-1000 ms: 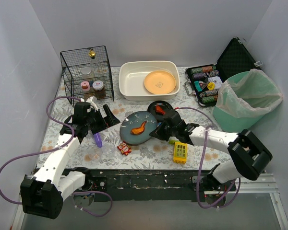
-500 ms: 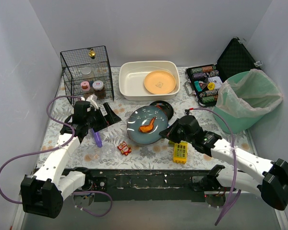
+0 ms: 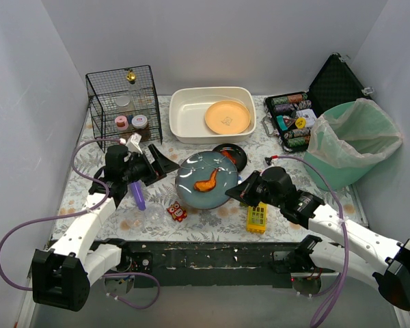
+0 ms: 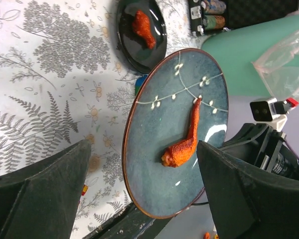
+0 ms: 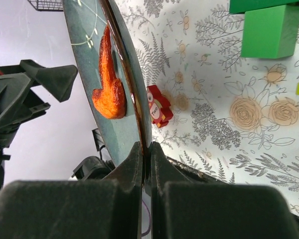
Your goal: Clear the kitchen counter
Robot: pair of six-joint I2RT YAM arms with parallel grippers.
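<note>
Kitchen counter (image 3: 212,220): fern-and-flower cloth top, spanning the white-walled booth directly ahead of both arm bases, dark scuffed front edge nearest them. Right gripper (image 3: 240,193): fingers (image 5: 132,167) pressed together on the rim of the blue plate (image 3: 215,197), which is held tilted over the middle of the counter; the right wrist view shows it nearly edge-on. On the plate: one orange fried piece (image 3: 206,182), long and tapered. Left gripper (image 3: 162,164): fingers (image 4: 45,194) spread wide, holding nothing, over the left half of the counter, facing the plate but apart from it. Far left corner: black wire basket (image 3: 123,102) containing small jars. Far edge, centre: white basin (image 3: 184,116) with an orange plate (image 3: 227,117) inside. Just behind the blue plate: small black dish (image 3: 236,158) carrying a red-orange piece. Far right corner: open black case (image 3: 290,119) of poker chips. Right edge: green bin (image 3: 328,167) with a pale liner. Near the front edge: yellow block (image 3: 257,217) beside the right gripper, red owl figure (image 3: 177,212) just left of centre, purple object (image 3: 139,199) under the left arm. Green block (image 5: 269,30): on the cloth, seen clearly from the right wrist only.
</note>
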